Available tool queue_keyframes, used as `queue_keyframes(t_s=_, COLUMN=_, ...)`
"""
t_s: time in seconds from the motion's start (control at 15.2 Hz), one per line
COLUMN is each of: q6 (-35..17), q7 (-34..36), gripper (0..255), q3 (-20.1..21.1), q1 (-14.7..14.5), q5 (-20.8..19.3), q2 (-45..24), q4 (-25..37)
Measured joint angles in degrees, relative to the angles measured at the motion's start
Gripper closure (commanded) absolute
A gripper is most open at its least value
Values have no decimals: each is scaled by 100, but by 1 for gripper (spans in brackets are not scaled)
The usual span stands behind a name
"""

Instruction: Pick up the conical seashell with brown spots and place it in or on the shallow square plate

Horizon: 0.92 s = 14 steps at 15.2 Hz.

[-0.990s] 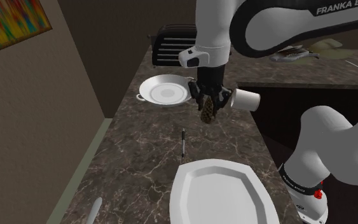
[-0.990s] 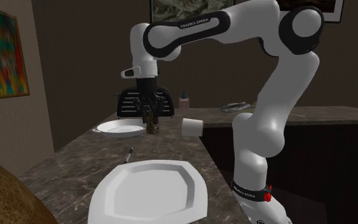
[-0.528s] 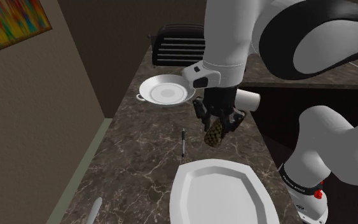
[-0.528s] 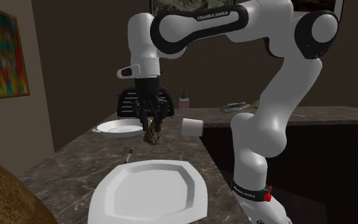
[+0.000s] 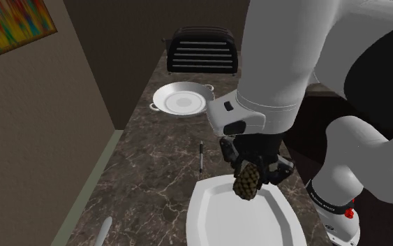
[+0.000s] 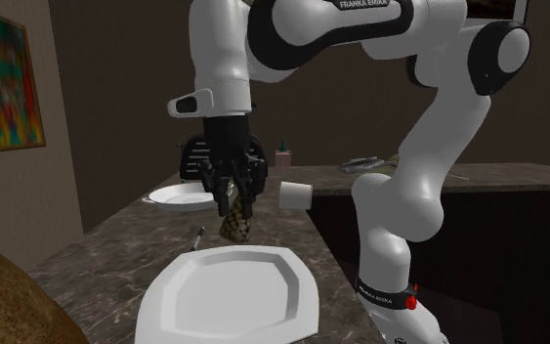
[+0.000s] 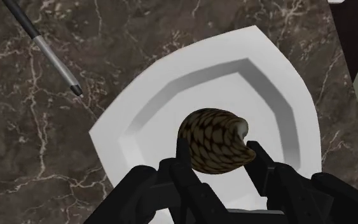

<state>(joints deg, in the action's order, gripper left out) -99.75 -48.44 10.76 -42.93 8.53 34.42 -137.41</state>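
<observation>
Broadly, a dark veined marble countertop [image 5: 153, 175] runs away from the stand, and the white Franka arm [image 5: 285, 56] bends down over its near end. Below it lies the shallow white plate [image 5: 216, 216], squarish with cut corners, a raised rim and a flat well. At the far end stands a black toaster [image 5: 203, 49], with a round white dish with small handles [image 5: 182, 100] in front of it. The black gripper [image 5: 252, 171] points down over the plate's far part, its fingers clasped on the shell from both sides. A white cup [image 6: 295, 194] lies on its side near the counter's edge, well apart from the plate. A slim dark pen [image 5: 200, 159] lies on the marble just beyond the plate. The cone-shaped seashell with brown mottling [image 7: 212, 140] hangs in the air in that grip, clear of the plate; the wrist view sets it over the well, while the second exterior view shows a plain gap between it and the plate.

The step in hand looks like the set-down. To do it well, I would keep the shell over the flat well and away from the sloping rim, and come down until it nearly touches. Only then should the fingers part, since a rounded cone dropped from height is likely to roll or bounce off
</observation>
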Motion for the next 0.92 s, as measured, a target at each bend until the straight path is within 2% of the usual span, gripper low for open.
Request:
queue_keyframes(t_s=0.33, q6=-100, q7=605, gripper=255, q3=507, q1=-236, q5=294, q2=-163, q4=131)
queue_keyframes(t_s=0.92, q6=-748, q7=646, gripper=255, q3=657, q1=-287, q5=397, q2=-268, q4=-405)
